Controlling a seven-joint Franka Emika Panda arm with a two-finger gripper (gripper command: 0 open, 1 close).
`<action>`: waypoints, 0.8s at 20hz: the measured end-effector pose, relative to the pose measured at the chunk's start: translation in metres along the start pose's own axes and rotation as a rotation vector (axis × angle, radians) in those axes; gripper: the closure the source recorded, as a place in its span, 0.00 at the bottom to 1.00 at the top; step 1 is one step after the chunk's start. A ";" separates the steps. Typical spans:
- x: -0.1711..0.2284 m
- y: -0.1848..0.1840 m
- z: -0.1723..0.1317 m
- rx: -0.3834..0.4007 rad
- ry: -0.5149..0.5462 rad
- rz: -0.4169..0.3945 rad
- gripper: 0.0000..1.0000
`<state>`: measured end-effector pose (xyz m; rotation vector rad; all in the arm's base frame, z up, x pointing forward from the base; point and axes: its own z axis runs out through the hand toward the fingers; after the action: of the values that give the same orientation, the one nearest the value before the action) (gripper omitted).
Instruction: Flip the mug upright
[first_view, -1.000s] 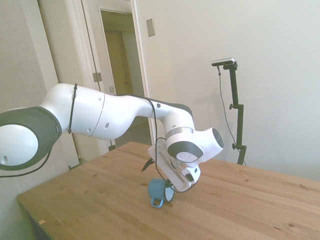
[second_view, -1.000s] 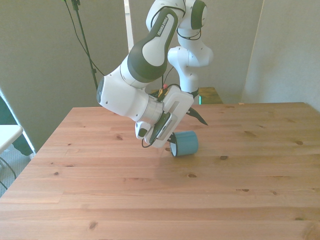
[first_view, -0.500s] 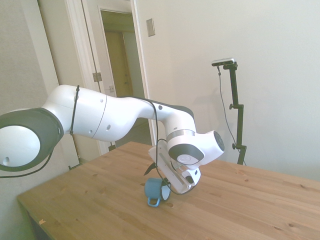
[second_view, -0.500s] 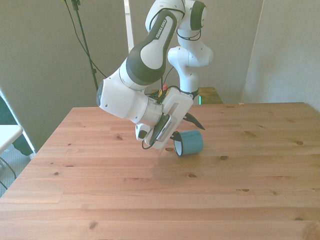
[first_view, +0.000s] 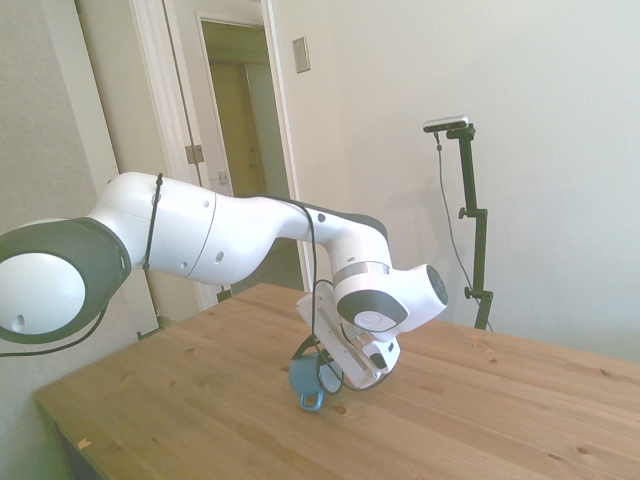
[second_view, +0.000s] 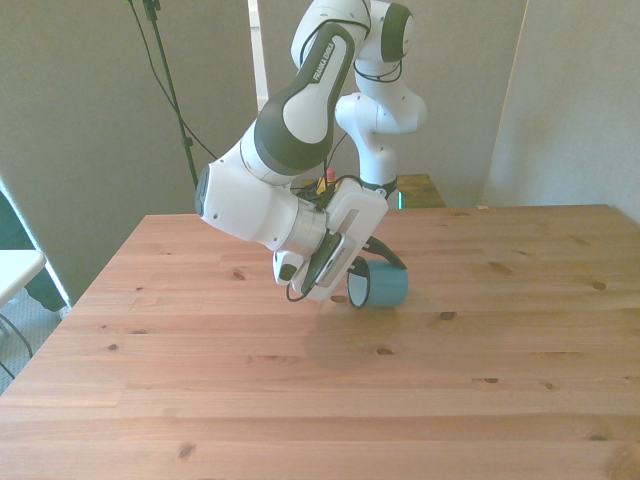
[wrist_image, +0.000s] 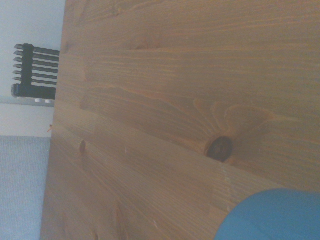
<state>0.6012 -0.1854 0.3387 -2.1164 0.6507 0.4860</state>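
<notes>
Gripper (second_view: 368, 268) pinching the mug (second_view: 380, 287) at its rim, mug tipped on its side against the table (second_view: 300, 400) just beneath; mid-flip, next it needs rotating until the mouth faces up

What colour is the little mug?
Light blue; the mug shows best in the front view.
</notes>
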 end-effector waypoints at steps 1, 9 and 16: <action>0.000 -0.001 0.000 -0.001 0.002 0.001 1.00; -0.010 -0.022 0.004 -0.090 0.117 -0.015 1.00; -0.074 -0.061 0.044 -0.320 0.389 -0.107 1.00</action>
<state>0.5746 -0.0984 0.3923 -2.5673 0.7063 0.1209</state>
